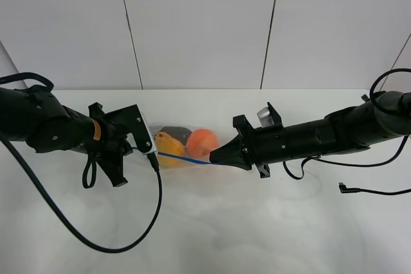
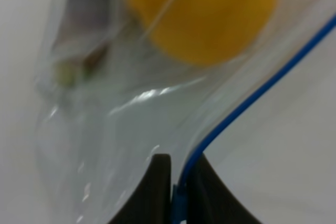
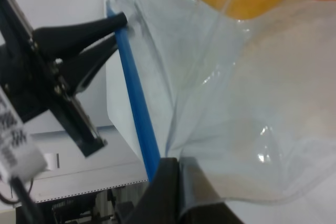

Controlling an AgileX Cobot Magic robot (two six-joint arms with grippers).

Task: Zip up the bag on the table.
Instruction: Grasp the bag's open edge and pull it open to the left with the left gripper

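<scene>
White table [image 1: 212,222], pale panel wall behind. Bag [image 1: 185,148] at frame ctr, btwn both arms. Left gripper [image 1: 151,157] pinches blue zip strip [image 1: 186,158] at one end, right gripper [image 1: 214,156] pinches the other. Dark item [image 1: 174,133] behind yellow fruit [image 1: 168,149] can't be made out.

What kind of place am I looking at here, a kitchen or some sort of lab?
Probably a robotics lab, not a kitchen: white table, plain panelled wall, and a black left arm and right arm pinching the bag.
</scene>
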